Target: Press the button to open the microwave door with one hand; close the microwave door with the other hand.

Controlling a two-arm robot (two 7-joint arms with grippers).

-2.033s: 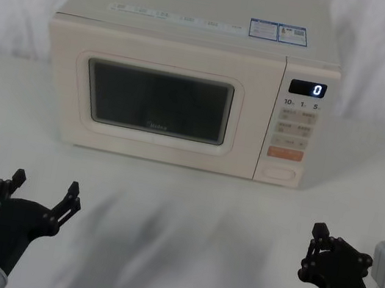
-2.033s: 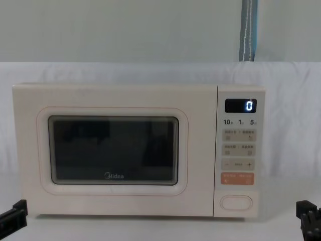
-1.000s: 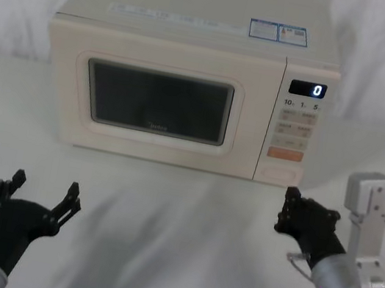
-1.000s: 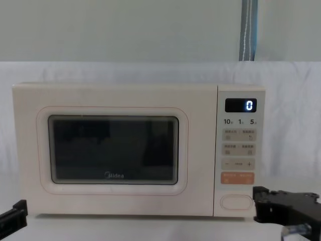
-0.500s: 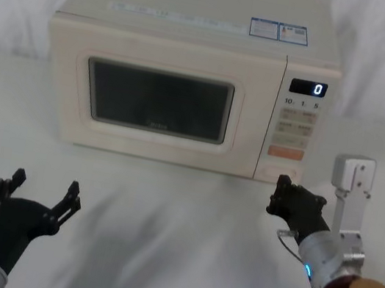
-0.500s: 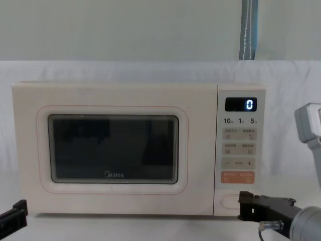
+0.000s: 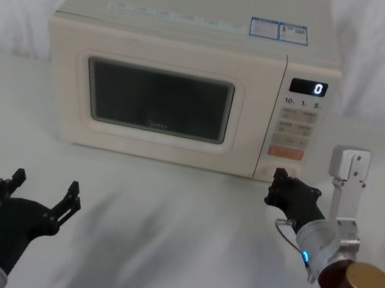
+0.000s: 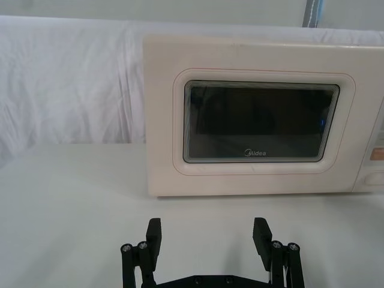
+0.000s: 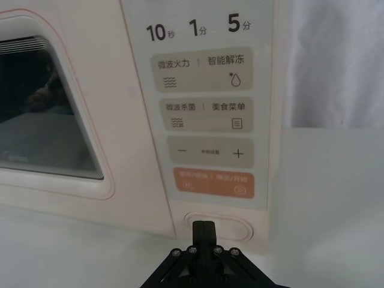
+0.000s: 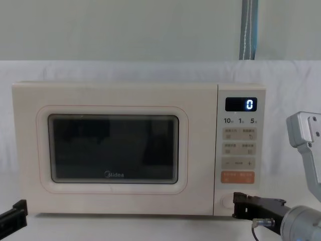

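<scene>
The button (image 9: pixel 217 227) sat at the bottom of the control panel (image 9: pixel 204 120), right side of the microwave (image 7: pixel 189 76), just under the orange key (image 9: pixel 213 182). The door (image 7: pixel 157 99) was shut flush with the panel, so we judged the opening step not yet done.

Our right gripper (image 9: pixel 204 231) was directly in front of the button, fingers pressed together into one narrow tip and holding nothing. We read that as deliberate: a single closed tip hits only the button and clears the orange key above it. From the chest view the tip (image 10: pixel 239 206) was level with the button and at or just short of its face; we couldn't tell whether it was touching.

Our left gripper (image 8: pixel 208 237) hung low over the table (image 7: pixel 165 214), well apart from the microwave, fingers spread wide and empty. It faced the door window (image 8: pixel 259 122) square on, which we took as staging on the door's side for the closing push, out of the door's swing meanwhile.
</scene>
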